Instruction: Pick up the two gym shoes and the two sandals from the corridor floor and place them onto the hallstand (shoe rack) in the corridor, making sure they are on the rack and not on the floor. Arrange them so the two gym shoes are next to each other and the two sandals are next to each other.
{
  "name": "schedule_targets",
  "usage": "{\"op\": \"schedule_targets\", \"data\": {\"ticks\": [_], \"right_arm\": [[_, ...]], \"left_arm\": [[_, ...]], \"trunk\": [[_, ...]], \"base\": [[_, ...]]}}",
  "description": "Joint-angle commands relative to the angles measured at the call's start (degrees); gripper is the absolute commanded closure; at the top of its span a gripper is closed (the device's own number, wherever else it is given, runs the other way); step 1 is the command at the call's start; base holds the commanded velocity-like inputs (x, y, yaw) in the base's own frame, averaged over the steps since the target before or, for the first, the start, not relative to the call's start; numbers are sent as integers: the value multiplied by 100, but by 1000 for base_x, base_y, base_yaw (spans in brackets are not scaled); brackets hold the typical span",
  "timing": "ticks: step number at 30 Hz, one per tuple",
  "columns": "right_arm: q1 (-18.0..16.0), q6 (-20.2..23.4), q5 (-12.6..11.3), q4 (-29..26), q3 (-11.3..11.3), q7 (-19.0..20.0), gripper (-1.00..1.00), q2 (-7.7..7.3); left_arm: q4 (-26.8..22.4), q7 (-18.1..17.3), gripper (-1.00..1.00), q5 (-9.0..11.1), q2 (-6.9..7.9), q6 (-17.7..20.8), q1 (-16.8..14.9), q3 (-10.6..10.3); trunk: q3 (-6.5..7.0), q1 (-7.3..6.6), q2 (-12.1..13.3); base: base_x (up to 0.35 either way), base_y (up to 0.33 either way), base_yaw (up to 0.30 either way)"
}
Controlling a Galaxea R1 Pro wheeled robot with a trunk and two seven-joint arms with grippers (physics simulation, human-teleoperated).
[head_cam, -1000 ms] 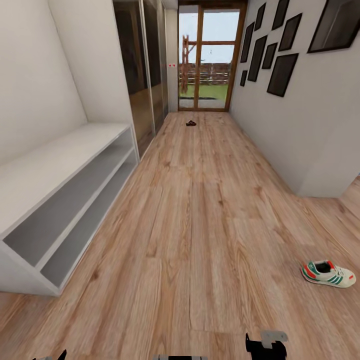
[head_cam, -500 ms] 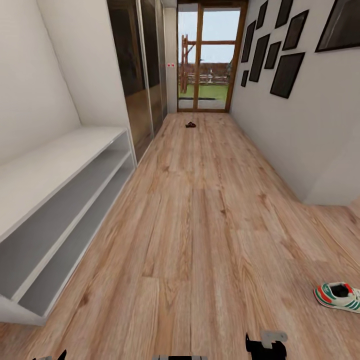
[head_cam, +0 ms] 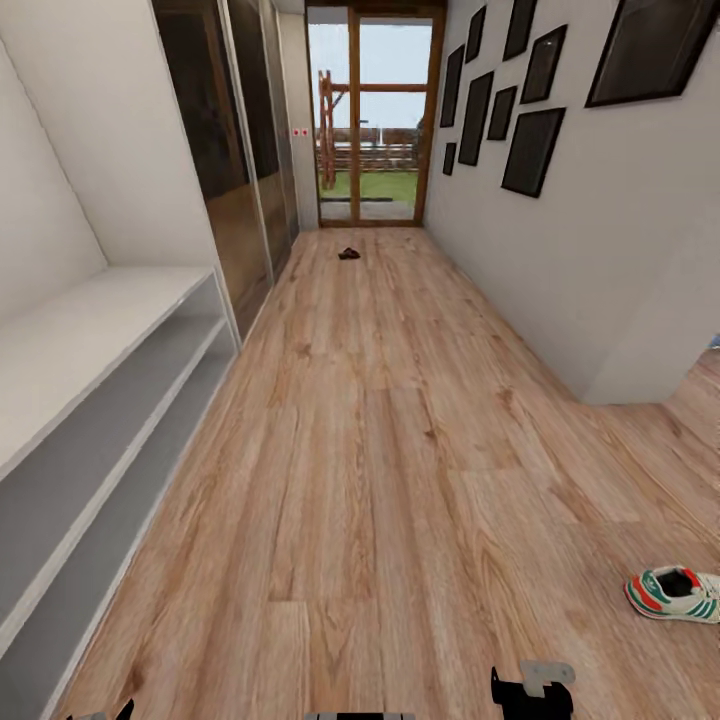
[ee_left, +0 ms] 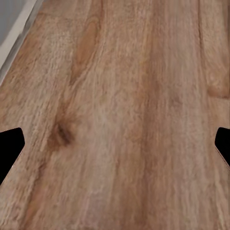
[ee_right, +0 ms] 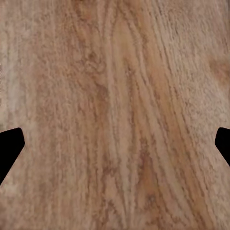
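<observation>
One gym shoe [head_cam: 675,594], white with green stripes and a red heel, lies on the corridor floor [head_cam: 400,480] at the right edge. A small dark sandal [head_cam: 349,254] lies far down the corridor near the glass door. The light-grey hallstand [head_cam: 90,340] runs along the left wall, its top and two open shelves bare. At the bottom of the head view, a bit of my right gripper [head_cam: 530,690] and my left gripper [head_cam: 100,712] peek in. In the wrist views, the left gripper [ee_left: 115,148] and right gripper [ee_right: 115,148] are open over bare planks.
Dark mirrored wardrobe doors [head_cam: 225,170] stand beyond the hallstand. A glass door [head_cam: 365,120] ends the corridor. The right wall [head_cam: 600,260] carries black picture frames and ends in a corner, where the floor widens to the right.
The whole view has moved forward and swung a little; the hallstand now reaches further down the left edge. The shoe and sandal lie where they were, and both grippers keep their pose.
</observation>
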Motion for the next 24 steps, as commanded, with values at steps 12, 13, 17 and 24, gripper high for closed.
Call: {"op": "schedule_targets", "data": {"ticks": [12, 13, 17, 24], "right_arm": [[-5, -18, 61, 9, -40, -24, -100, 0], [-5, -18, 61, 9, -40, -22, -100, 0], [-5, -18, 61, 9, -40, -23, -100, 0], [-5, -18, 61, 9, -40, -24, -100, 0]], "left_arm": [[7, -29, -100, -57, -6, -26, -7, 48], [7, -29, -100, -55, -6, -26, -8, 50], [7, -29, -100, -54, -6, -26, -8, 54], [7, -29, -100, -50, -6, -26, -6, 57]], "trunk": [[25, 1, -2], [27, 1, -2], [37, 1, -2], [54, 1, -2]], "base": [[213, 240, -255], [279, 215, -255], [288, 200, -255], [306, 161, -255]]}}
